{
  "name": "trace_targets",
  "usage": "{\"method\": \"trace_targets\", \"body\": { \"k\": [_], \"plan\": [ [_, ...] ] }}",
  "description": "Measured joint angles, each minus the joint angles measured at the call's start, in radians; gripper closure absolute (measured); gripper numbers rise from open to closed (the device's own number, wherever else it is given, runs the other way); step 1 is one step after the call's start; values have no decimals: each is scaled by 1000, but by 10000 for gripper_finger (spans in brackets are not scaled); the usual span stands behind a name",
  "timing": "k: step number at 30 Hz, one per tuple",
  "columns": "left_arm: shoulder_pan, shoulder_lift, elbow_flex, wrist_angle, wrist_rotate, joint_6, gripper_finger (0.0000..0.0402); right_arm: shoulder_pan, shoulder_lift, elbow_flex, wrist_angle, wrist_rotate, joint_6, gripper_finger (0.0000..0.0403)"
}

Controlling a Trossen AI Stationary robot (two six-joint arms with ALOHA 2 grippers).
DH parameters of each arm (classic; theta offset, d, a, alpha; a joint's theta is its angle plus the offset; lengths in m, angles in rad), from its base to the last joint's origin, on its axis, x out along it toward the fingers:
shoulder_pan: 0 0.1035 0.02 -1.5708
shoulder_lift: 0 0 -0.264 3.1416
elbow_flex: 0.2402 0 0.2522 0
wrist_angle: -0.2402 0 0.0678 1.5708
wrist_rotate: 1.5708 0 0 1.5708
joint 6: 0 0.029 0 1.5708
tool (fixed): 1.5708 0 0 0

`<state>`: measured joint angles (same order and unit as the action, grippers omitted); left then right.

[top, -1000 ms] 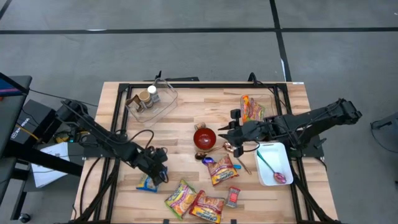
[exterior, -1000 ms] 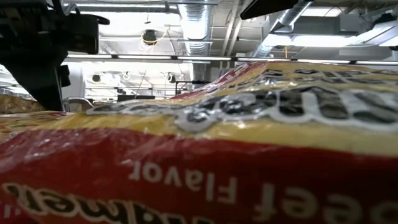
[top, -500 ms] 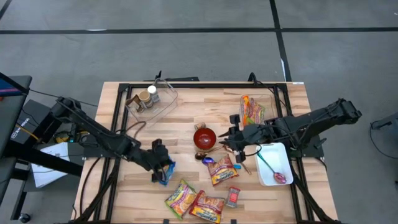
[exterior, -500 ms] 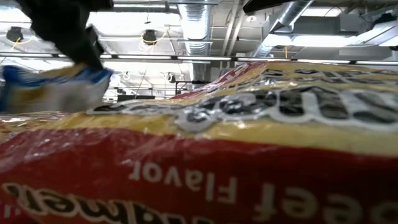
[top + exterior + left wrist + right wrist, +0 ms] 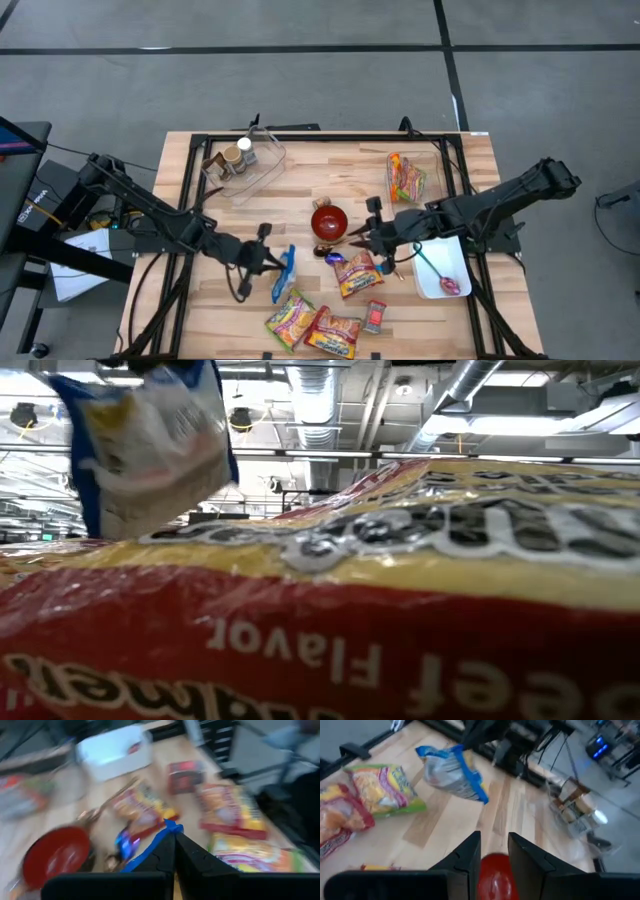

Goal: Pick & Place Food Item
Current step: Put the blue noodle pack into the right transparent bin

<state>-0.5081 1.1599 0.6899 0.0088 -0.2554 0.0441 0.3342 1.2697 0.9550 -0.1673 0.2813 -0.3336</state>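
Note:
My left gripper (image 5: pixel 271 262) is shut on a blue and white snack packet (image 5: pixel 285 272), held in the air over the table's near middle. The packet also shows in the low view (image 5: pixel 150 445) and the right wrist view (image 5: pixel 452 772). My right gripper (image 5: pixel 364 235) is open, its fingers (image 5: pixel 470 857) standing just right of a red bowl (image 5: pixel 329 222), which shows between them in its wrist view (image 5: pixel 492 875). I see no touch there. My left gripper pinches the packet's blue sealed edge (image 5: pixel 167 827) between its two fingers (image 5: pixel 192 857), which reach toward the table's right side. The packet is lifted clear of the table and hangs below the fingers, seen edge-on in the wrist view.
Several yellow and red snack packets (image 5: pixel 292 320) (image 5: pixel 357 272) lie along the table's near side, one (image 5: pixel 400 590) filling the low view. A white tray (image 5: pixel 441 262) with a spoon stands at the right. A clear container (image 5: pixel 243 160) with bottles stands at the far left. Another packet (image 5: pixel 404 177) lies far right.
My left gripper has lifted the blue packet off the table's near left part and carried it up and toward the right edge; the packet now hangs clear. My right gripper has moved a little toward the near edge, beside the red bowl.

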Motion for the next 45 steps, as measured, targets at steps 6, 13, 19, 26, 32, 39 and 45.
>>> {"method": "trace_targets", "body": {
  "k": [6, 13, 19, 26, 32, 39, 45],
  "plan": [
    [0, 0, 0, 95, 206, 178, 401, 2, 1, -53, 221, -202, -40, 311],
    [40, 0, 0, 166, 399, 263, 401, 45, 116, -59, 377, -233, -156, 283],
    [55, 0, 0, 174, 437, 262, 401, 49, 245, -1, 489, -181, -243, 237],
    [54, 17, 0, 184, 448, 242, 401, 51, 374, 122, 443, -181, -243, 195],
    [51, 68, 0, 235, 451, 238, 401, 48, 451, 208, 400, -193, -223, 190],
    [50, 68, 0, 255, 451, 210, 401, 7, 455, 233, 368, -344, -131, 199],
    [49, 75, 0, 270, 452, 209, 401, -23, 455, 233, 366, -403, -99, 202]
  ]
}}
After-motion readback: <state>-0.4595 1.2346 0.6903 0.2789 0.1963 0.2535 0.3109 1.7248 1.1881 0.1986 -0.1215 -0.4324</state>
